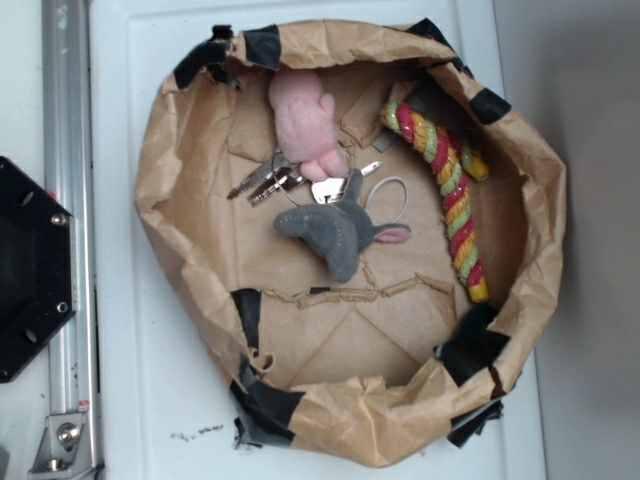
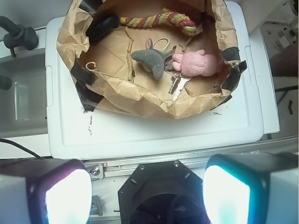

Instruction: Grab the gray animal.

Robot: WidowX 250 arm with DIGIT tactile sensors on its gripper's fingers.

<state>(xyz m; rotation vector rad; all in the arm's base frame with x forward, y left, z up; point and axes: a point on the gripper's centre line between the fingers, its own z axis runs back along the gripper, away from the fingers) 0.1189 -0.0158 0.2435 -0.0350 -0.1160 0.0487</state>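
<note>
Gray and fuzzy, the gray animal (image 1: 335, 232) lies near the middle of a crumpled brown paper basin (image 1: 180, 200), on its paper floor; it is a soft plush with a rounded body, a pointed end and a pink inner ear at its right side in the exterior view. Just beside it, toward the far rim, lies a pink plush toy (image 1: 305, 122), also soft and rounded, and the two plush toys seem to be touching or nearly so. Between and under them is a bunch of metal keys (image 1: 268, 180) with a thin ring, shiny and flat. Along the right wall of the basin lies a twisted rope toy (image 1: 448, 190) in red, yellow and green strands, long and thick, apart from the gray animal. The basin has a wrinkled rolled rim patched with black tape (image 1: 262, 402), and it rests on a smooth white plastic surface (image 1: 150, 400). In the wrist view the gripper (image 2: 147, 193) is well away from the basin, over the black base at the near edge, and the jaws stand wide apart with nothing between them; the pale pads (image 2: 67, 196) look bright and blurred.
</note>
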